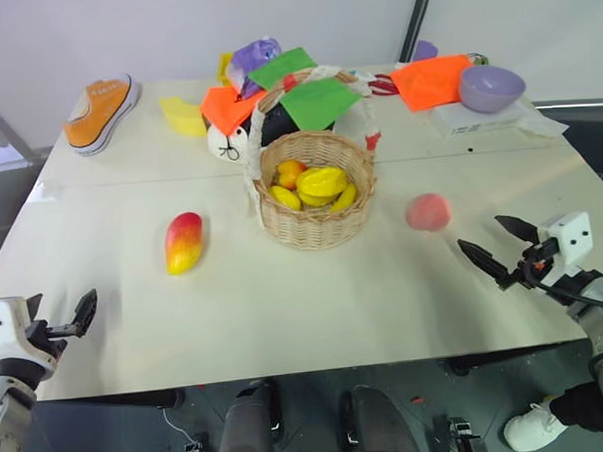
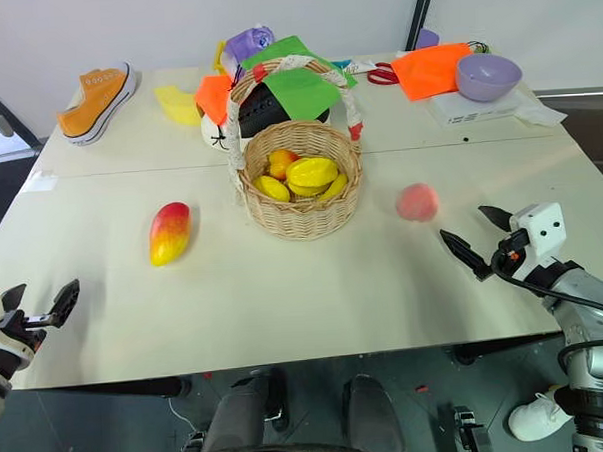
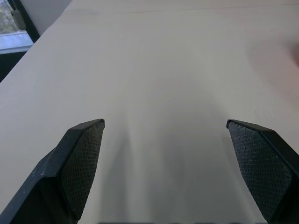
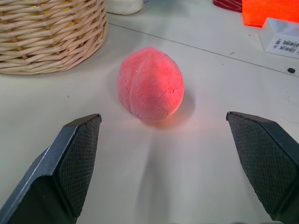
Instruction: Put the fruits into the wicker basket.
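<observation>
Black two-finger right gripper gapes empty, near the round pink-red peach; left gripper also spread, short of the oval red-yellow mango. Best centre the peach between the pads first. Mango's long axis runs roughly near-to-far, red end probably away. Tan wicker basket sits between both fruits.

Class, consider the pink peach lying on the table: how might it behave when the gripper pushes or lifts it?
The peach is rounded and rests free on the flat table, so a push would probably roll it. Its matte, fuzzy-looking skin should resist slipping. The open right gripper looks wide enough to straddle it.
</observation>
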Robot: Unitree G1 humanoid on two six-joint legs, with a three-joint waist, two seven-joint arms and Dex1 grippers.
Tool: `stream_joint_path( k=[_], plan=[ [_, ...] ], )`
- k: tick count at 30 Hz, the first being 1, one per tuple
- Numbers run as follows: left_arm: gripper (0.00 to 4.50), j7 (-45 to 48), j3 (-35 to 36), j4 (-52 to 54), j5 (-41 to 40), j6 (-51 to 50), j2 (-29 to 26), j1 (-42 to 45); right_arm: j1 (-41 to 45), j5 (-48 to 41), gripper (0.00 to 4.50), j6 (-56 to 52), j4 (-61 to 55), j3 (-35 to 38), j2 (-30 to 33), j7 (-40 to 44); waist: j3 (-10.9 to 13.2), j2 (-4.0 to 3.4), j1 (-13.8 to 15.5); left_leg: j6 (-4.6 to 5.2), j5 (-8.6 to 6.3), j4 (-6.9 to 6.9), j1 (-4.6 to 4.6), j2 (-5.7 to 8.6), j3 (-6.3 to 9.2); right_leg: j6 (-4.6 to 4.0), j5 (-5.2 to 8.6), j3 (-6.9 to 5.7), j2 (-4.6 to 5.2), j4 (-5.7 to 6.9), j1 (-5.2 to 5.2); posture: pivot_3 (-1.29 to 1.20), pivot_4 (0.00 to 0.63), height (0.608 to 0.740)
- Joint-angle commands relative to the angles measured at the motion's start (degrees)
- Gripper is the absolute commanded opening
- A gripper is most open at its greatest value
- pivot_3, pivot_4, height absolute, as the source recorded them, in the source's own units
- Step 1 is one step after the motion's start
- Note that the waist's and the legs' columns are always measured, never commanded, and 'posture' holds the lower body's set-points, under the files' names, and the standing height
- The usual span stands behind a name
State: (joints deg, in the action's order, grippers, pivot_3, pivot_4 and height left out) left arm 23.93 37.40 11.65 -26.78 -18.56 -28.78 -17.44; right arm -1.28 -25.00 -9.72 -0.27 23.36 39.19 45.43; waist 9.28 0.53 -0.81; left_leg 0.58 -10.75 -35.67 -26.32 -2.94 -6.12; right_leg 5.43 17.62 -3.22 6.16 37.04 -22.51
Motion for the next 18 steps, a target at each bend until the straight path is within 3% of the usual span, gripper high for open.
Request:
stream_joint_path(
  k=[1,12,18],
  plan=[
    [4.5,-0.51,1.33,1.68,-0.37,0.98,-0.05,0.39,1.05,-0.22,4.48,0.75,-0.66,0.54,0.22,-0.05,0.0,0.0,0.0,0.0,0.0,0.0,0.0,0.0,0.0,0.0,0.0,0.0,0.0,0.0,0.0,0.0,0.15,0.733],
    [4.5,-2.72,-2.41,9.8,-3.83,-4.51,0.18,5.91,3.35,-2.4,4.48,-2.01,-7.11,-2.27,0.02,0.81,0.0,0.0,0.02,0.0,0.0,-0.01,0.0,0.01,0.0,0.0,0.0,-0.02,0.0,0.01,0.04,0.0,0.15,0.733],
    [4.5,-10.26,-12.31,18.25,-1.38,-14.96,-0.96,15.4,4.2,-8.83,4.48,-10.2,-21.54,-6.77,2.25,3.7,0.0,0.0,0.32,0.03,0.03,-0.04,-0.01,0.02,0.01,0.02,-0.01,-0.03,-0.04,0.07,0.29,0.0,0.15,0.733]
  ],
)
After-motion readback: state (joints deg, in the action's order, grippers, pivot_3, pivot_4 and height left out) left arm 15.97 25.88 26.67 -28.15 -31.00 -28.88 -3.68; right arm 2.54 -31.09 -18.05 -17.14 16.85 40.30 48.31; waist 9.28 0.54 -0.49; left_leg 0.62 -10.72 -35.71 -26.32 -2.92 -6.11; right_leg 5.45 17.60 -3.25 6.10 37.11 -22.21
